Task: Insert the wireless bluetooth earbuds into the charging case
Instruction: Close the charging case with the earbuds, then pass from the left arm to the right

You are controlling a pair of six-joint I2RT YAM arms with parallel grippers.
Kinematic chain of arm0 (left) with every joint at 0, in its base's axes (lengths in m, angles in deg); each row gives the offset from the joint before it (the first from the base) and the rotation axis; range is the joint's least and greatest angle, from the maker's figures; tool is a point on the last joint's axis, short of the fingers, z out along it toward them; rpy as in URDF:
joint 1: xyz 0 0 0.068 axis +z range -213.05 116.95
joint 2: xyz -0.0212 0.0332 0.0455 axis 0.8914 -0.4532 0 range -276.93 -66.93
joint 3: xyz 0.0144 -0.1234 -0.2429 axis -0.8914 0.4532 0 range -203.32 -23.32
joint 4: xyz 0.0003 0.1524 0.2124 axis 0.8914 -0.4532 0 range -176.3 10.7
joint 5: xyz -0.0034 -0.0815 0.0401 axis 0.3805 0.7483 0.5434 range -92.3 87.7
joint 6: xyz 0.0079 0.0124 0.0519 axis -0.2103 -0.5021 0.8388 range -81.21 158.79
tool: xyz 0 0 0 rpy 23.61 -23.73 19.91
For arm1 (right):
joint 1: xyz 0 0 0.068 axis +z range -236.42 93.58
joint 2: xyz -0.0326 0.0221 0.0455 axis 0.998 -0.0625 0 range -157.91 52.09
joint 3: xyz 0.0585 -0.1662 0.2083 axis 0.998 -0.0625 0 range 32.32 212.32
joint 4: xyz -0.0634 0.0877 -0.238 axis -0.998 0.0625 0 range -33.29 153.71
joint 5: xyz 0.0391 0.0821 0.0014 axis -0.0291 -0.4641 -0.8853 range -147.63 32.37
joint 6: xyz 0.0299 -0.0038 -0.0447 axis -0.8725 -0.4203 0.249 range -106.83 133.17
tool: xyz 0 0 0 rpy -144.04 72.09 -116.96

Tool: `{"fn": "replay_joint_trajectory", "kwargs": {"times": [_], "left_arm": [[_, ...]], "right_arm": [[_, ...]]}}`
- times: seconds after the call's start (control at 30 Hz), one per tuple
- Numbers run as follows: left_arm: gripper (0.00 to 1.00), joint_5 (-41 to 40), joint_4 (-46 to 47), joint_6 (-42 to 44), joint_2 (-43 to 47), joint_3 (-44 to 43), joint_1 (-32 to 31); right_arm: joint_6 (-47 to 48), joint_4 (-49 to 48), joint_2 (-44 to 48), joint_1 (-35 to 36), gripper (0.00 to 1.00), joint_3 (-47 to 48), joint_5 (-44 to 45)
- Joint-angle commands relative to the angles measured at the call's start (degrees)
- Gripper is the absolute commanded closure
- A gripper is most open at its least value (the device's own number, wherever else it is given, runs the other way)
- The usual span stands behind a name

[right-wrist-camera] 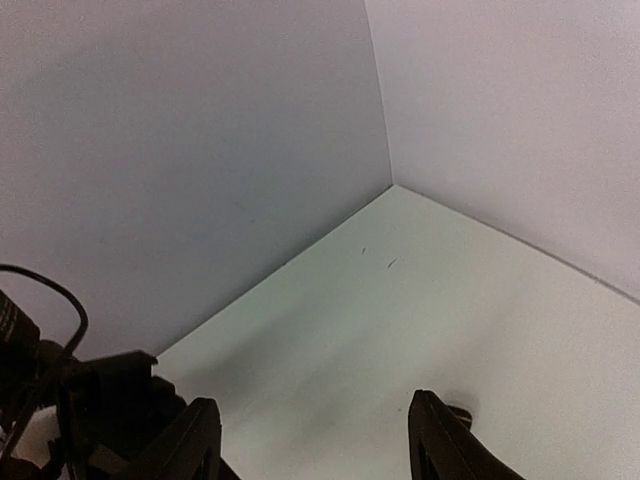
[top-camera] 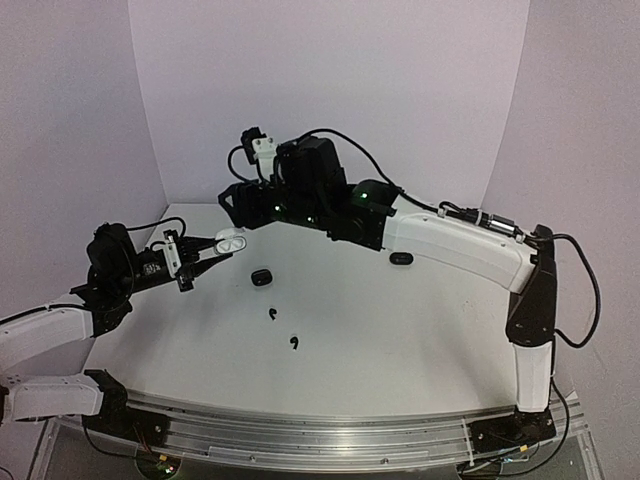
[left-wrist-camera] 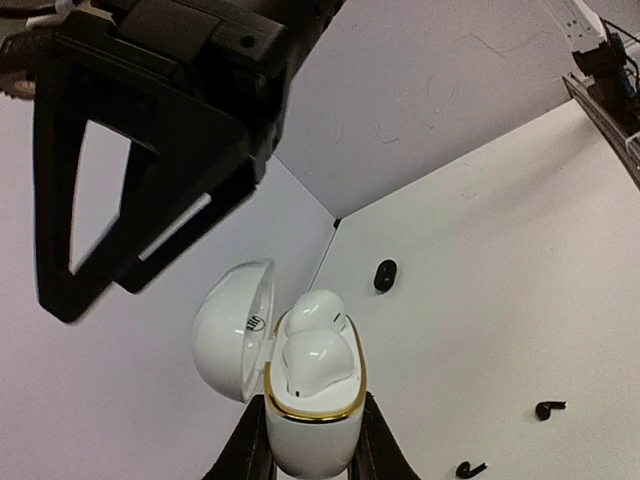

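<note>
My left gripper point(top-camera: 215, 250) is shut on the body of a white charging case point(left-wrist-camera: 310, 440) with a gold rim, held up off the table. Its lid point(left-wrist-camera: 232, 325) is swung open toward the back. Two white earbuds point(left-wrist-camera: 318, 352) sit in its wells. My right gripper point(top-camera: 238, 212) hovers just above and behind the case, open and empty; its fingers point(left-wrist-camera: 130, 190) fill the upper left of the left wrist view. Two black earbuds point(top-camera: 273, 314) point(top-camera: 294, 343) lie loose on the table. They also show in the left wrist view point(left-wrist-camera: 548, 408) point(left-wrist-camera: 470, 468).
A black case point(top-camera: 262, 277) lies just right of the held case. Another black case point(top-camera: 400, 258) lies under the right forearm and shows in the left wrist view point(left-wrist-camera: 385, 275). A small dark thing point(right-wrist-camera: 460, 412) peeks from behind one right finger. Walls close the back and sides.
</note>
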Motion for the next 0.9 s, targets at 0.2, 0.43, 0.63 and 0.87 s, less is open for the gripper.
{"fn": "replay_joint_trajectory", "kwargs": {"times": [0.2, 0.43, 0.63, 0.87], "left_arm": [[1.0, -9.79, 9.34, 47.88, -1.21, 6.4, 0.15], [1.0, -9.05, 0.81, 33.43, 1.46, 2.33, 0.15], [1.0, -1.56, -12.87, -5.81, -0.33, -7.98, 1.4], [1.0, 18.27, -1.32, -54.24, -7.22, -9.82, 6.85]], "right_arm": [[-2.27, 2.89, 7.61, 1.03, 0.35, -6.82, 0.23], [-1.13, 2.89, 7.82, 0.84, 0.33, -5.41, 0.35], [-0.35, 2.88, 10.71, -2.05, 0.21, -5.96, -8.24], [6.47, 1.72, 17.03, -4.19, 0.02, -11.15, -20.28]]}}
